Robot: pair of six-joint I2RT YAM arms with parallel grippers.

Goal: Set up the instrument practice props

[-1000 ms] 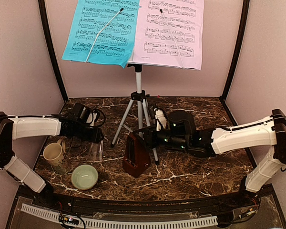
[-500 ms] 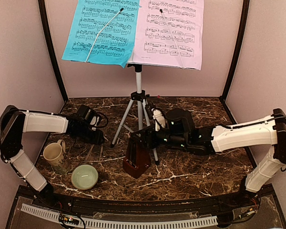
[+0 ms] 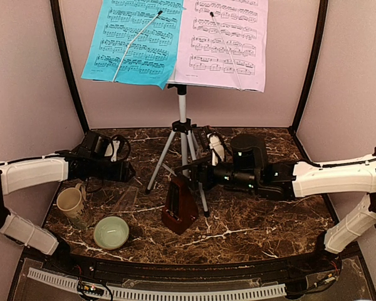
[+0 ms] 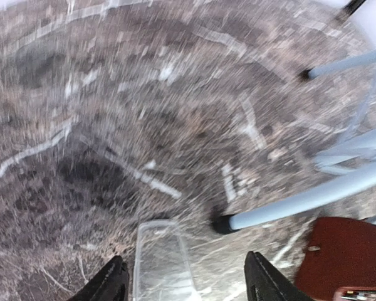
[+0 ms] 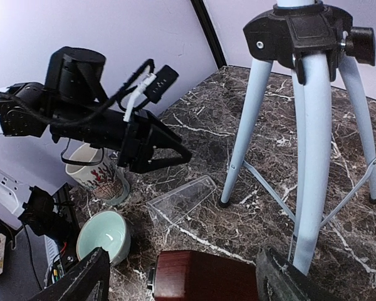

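We see the right gripper (image 5: 182, 274) spread wide over the small dark-red pyramid metronome (image 3: 178, 210). It stands on the dark marble table (image 3: 257, 219), just beside the silver tripod music stand (image 3: 183, 135). The left gripper (image 4: 188, 283) is spread too, above a clear plastic cover (image 4: 160, 257). Up top, the blue sheet-music page (image 3: 135, 41) and the pink sheet-music page (image 3: 222, 41) rest side by side.

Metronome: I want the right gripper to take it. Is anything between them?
Nothing visible. The metronome sits just below the open right gripper, framed by its fingers in the wrist view. A tripod leg stands close beside it, not between.
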